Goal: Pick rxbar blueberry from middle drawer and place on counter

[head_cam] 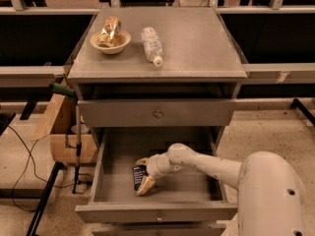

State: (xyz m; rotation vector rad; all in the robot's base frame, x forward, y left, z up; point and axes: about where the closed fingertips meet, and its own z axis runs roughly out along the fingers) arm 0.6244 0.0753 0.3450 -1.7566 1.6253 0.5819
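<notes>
The middle drawer [156, 212] is pulled out, and the rxbar blueberry [138, 176], a small dark wrapper, lies flat on its floor at the front left. My gripper [144, 173] reaches down into the drawer from the right. It is open, with one fingertip [142, 161] just behind the bar and the other [145, 185] at its front end. The bar rests on the drawer floor between them. The counter [197, 43] is the grey top of the cabinet above.
A bowl [110, 41] holding a snack packet and a clear plastic bottle [151, 45] on its side sit at the counter's left. The top drawer [157, 114] is slightly open above the middle one. A cardboard box [61, 132] and cables are on the floor at left.
</notes>
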